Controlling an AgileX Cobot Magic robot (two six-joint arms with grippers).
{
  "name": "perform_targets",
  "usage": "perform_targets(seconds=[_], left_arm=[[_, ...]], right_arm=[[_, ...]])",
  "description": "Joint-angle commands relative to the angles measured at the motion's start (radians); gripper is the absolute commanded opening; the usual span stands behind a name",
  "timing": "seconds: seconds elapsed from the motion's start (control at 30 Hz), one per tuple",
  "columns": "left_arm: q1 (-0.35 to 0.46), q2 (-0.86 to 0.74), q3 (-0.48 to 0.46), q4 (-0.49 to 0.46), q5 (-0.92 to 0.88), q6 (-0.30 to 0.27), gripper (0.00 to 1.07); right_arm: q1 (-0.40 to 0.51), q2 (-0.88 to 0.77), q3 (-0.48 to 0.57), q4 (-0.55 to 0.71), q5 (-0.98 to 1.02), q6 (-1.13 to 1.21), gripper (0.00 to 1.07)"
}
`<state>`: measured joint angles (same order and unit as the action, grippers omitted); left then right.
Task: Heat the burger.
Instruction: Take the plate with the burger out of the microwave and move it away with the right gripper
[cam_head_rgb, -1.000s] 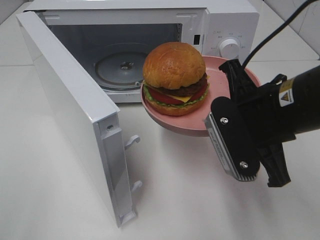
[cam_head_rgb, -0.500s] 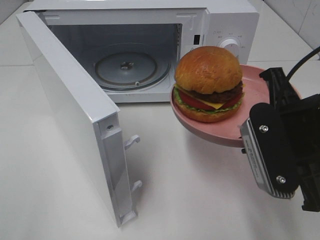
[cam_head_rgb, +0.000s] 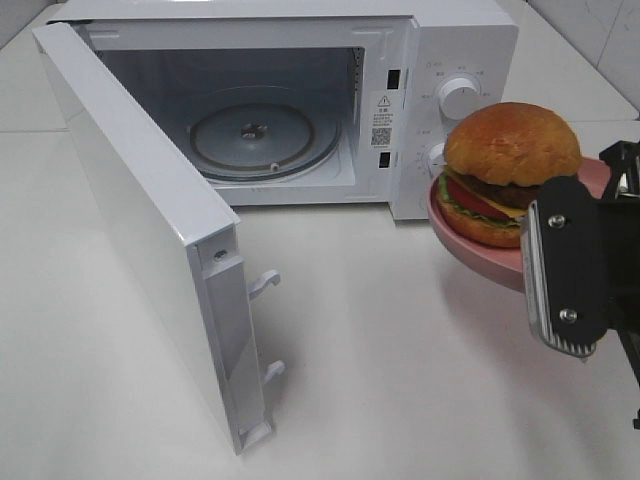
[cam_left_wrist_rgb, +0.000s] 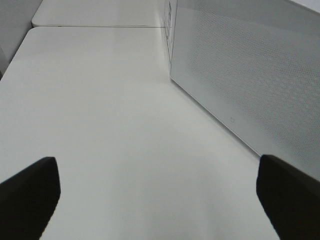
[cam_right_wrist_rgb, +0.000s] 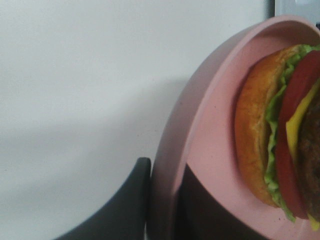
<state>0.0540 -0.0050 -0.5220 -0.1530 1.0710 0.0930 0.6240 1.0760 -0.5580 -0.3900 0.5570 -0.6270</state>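
The right gripper, cut off by the overhead frame's edge, hides part of the pink plate and the burger. Lettering on the microwave panel is too small to read. The wrist view crops the burger.

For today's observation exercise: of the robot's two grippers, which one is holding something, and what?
The right gripper: its fingers pinch the rim of the pink plate carrying the burger. The left gripper stands open over bare table, holding nothing.
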Motion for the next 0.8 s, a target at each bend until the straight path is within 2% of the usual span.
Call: perform_targets(seconds=[0.03, 0.2, 0.4, 0.47, 0.8], left_arm=[[0.003, -0.004, 0.001, 0.003, 0.000, -0.002, 1.00], [0.003, -0.004, 0.001, 0.003, 0.000, -0.002, 1.00], [0.003, -0.004, 0.001, 0.003, 0.000, -0.002, 1.00], [0.003, -0.004, 0.001, 0.003, 0.000, -0.002, 1.00], [0.003, -0.004, 0.001, 0.003, 0.000, -0.002, 1.00]], right_arm=[[-0.006, -0.017, -0.007, -0.104, 0.016, 0.125, 0.00], [-0.006, -0.017, -0.007, -0.190, 0.096, 0.292, 0.00], [-0.006, -0.017, -0.007, -0.233, 0.159, 0.458, 0.00], [-0.006, -0.017, -0.007, -0.269, 0.192, 0.577, 0.00], [-0.007, -0.017, -0.007, -0.292, 0.230, 0.781, 0.00]])
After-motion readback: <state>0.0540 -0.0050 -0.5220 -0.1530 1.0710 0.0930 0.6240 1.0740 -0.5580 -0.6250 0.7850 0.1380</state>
